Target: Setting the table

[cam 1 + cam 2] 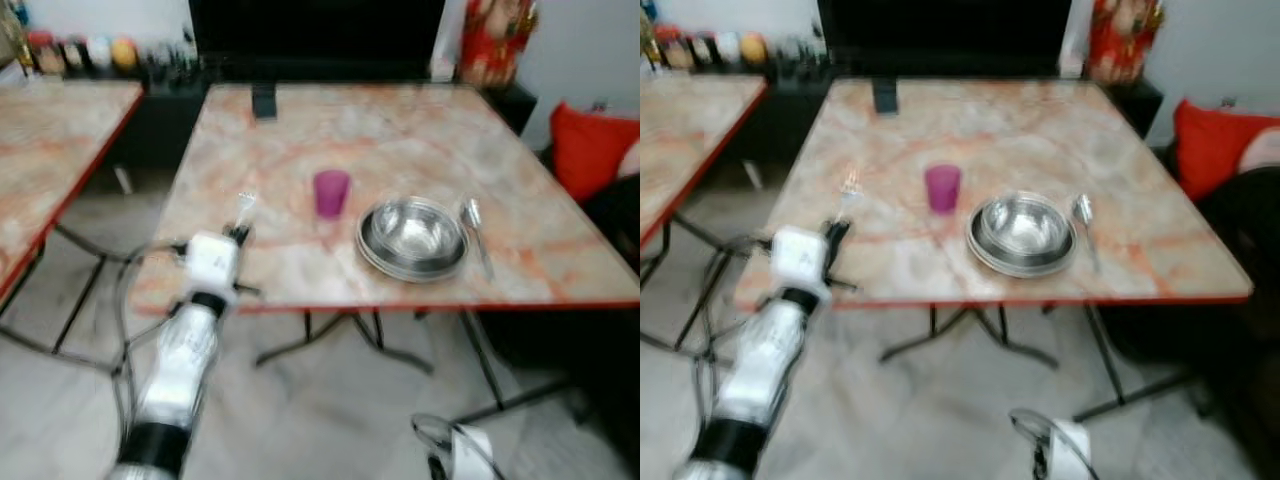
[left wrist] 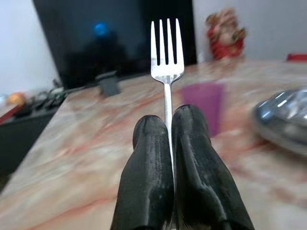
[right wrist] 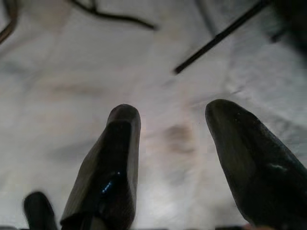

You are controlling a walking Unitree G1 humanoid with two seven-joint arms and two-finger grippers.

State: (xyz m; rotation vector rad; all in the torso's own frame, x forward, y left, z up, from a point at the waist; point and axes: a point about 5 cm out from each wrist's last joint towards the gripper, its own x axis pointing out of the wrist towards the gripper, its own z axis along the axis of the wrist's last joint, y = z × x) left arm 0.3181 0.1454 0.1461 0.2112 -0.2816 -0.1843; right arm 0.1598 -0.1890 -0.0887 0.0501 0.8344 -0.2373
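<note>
One item left, apparently: left gripper (image 2: 165,143) clamps fork (image 2: 167,57) at cup's (image 1: 331,192) 9 o'clock; bowl (image 1: 412,236), spoon (image 1: 474,228) set; right gripper (image 3: 192,158) agape, idle.

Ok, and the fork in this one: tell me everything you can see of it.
The fork looks like plain shiny metal, with four straight tines and a thin flat handle. The left pincer holds it by the handle, its two black fingers closed on it, so the lower handle is hidden. The tines point forward along the fingers, away from the wrist. It is held above the near left part of the marble-patterned table, left of the purple cup and the steel bowl, and touches nothing but the fingers.
</note>
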